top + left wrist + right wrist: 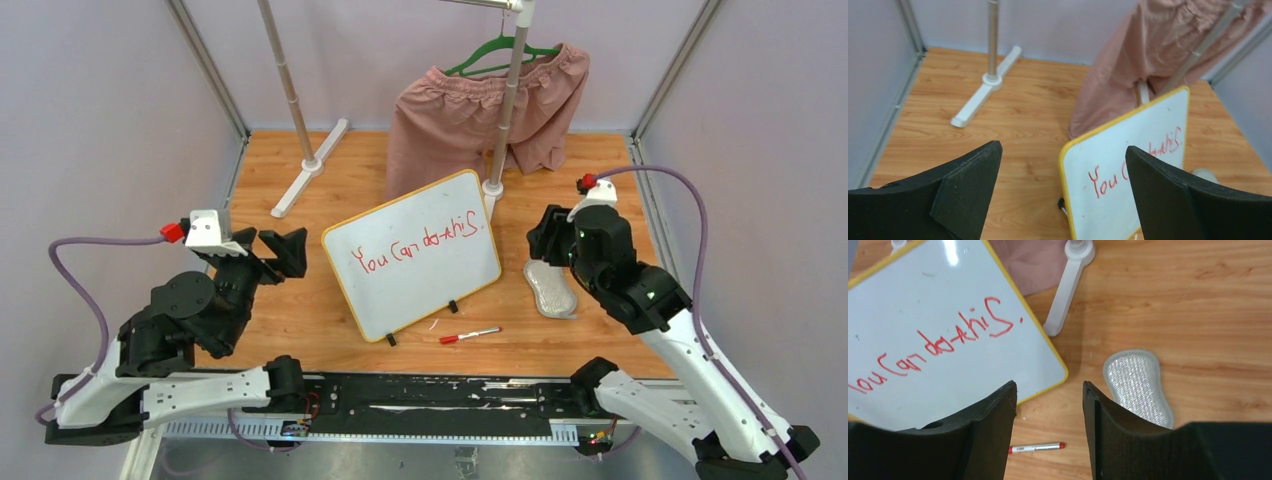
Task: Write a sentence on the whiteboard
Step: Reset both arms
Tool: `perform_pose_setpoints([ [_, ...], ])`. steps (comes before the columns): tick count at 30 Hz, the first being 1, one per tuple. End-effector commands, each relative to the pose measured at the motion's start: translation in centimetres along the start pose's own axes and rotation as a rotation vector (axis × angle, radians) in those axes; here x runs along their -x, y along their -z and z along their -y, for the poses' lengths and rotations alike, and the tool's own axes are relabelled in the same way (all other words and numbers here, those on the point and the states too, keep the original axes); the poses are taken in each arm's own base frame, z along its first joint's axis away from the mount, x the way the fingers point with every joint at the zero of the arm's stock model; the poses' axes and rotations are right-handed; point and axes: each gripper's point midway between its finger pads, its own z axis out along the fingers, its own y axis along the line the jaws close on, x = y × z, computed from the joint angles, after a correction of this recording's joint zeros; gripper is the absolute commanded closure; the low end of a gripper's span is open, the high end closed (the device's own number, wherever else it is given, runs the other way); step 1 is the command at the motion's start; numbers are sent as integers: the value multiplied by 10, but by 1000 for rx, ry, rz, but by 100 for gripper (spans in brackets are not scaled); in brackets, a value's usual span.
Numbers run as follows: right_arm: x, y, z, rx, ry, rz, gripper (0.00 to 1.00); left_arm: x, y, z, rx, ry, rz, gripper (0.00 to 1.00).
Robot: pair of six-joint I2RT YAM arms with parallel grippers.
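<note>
The whiteboard [412,290] with its yellow frame rests tilted at the table's middle on small black feet. The sentence [425,245] runs across it in red, reading roughly "You can do this". A red-capped marker [470,335] lies loose on the wood in front of the board, also seen in the right wrist view [1037,447]. My left gripper [280,250] hovers left of the board, open and empty, with the board's left edge [1118,200] between its fingers in its own view. My right gripper [545,235] is to the right of the board, open with nothing in it [1048,385].
A silver-grey oval pad [550,288] lies under the right gripper, right of the board [1139,387]. Behind the board stands a clothes rack with pink shorts [480,115] on a green hanger; its white feet [310,165] rest on the wood. Walls enclose three sides.
</note>
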Motion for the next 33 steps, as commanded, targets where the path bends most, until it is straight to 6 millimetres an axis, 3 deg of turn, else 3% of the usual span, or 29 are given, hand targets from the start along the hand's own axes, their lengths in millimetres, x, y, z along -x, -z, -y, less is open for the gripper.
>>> perform_pose_setpoints([
  [1,54,12,12,-121,38,163,43,28,-5,-23,246,44,81,0],
  [4,90,26,-4,-173,184,263,40,36,-8,-19,291,60,95,0],
  [6,119,41,-10,-306,324,377,37,37,-10,-14,291,73,97,0],
  [9,139,45,-23,-393,422,445,32,36,-12,-10,283,100,97,0],
  [16,129,27,-37,-236,387,437,20,22,-13,-2,213,143,79,0],
  [22,114,-4,-1,-126,114,301,19,13,-14,0,189,88,70,0],
  [29,113,-8,10,-159,72,296,19,26,-19,1,280,154,109,0],
  [33,109,-6,16,-183,77,299,20,18,-21,0,319,270,150,0],
])
